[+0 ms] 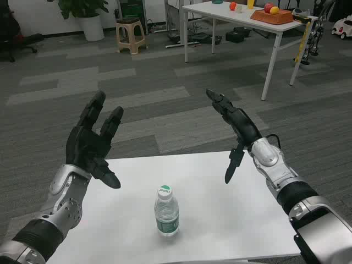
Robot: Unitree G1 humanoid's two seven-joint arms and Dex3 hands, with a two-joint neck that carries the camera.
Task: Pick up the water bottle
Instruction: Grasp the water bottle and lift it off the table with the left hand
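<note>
Grey carpet behind, white bench (pixel 231 220) below us, and the water bottle (pixel 166 212) stands upright near its front edge, untouched. Our left robot hand (pixel 92 144) and right robot hand (pixel 235 132) hover spread wide, empty. We'd lower one beside the bottle and close around its middle

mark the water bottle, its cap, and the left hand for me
water bottle (pixel 166 219): head view, on the green label round the clear body.
bottle cap (pixel 164 191): head view, on the top of the white and green cap.
left hand (pixel 91 144): head view, on the black palm.
</note>
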